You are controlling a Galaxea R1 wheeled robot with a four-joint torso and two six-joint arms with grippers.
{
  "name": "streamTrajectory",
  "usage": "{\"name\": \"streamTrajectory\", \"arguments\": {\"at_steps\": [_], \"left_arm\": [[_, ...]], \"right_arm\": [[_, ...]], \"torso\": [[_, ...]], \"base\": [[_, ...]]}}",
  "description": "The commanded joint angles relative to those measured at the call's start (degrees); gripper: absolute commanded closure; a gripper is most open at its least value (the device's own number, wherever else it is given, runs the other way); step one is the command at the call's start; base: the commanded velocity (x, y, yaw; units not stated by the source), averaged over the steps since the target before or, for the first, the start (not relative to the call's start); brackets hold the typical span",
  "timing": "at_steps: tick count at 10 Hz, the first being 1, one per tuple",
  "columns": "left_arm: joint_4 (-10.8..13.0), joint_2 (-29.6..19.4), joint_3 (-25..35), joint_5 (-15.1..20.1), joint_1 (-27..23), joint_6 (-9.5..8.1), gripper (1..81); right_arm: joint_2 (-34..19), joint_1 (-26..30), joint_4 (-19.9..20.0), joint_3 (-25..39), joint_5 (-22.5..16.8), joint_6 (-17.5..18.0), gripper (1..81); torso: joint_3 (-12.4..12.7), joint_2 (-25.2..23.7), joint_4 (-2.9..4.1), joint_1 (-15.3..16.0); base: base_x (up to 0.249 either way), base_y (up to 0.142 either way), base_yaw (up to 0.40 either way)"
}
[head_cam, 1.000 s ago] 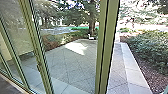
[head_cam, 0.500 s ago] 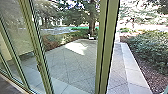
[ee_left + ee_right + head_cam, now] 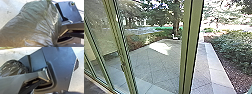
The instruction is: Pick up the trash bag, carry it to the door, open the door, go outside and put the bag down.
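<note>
Beside the robot's body (image 3: 71,12), a bulging trash bag (image 3: 33,23), contents indistinct, either tool's state unclear.

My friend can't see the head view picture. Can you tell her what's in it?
Tall green frames with glass look out on a paved yard, where a patch of sunlight shines. Leafy bushes grow along its right side, and a tree trunk rises beyond the paving.

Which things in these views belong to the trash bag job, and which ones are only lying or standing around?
For the job:
- trash bag
- green-framed glass front, perhaps including the door
- paving outside

Only around:
- tree
- bushes
- small white object near the tree, too unclear to name
</note>
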Motion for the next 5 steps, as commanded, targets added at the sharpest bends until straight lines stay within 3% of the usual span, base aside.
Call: {"name": "streamTrajectory", "arguments": {"at_steps": [1, 5], "left_arm": [[0.58, -0.17, -0.20, 4.41, -2.83, 0.12, 81.1], [0.58, -0.17, -0.11, 4.41, -2.83, 0.04, 81.1]], "right_arm": [[0.69, 2.15, -0.88, 0.76, -3.12, -0.53, 1.0], [0.78, 2.24, -0.79, 0.76, -3.12, -0.53, 1.0]], "torso": [[0.00, 0.00, 0.00, 0.00], [0.00, 0.00, 0.00, 0.00]], "base": [[0.000, 0.000, 0.000], [0.000, 0.000, -0.084]]}}
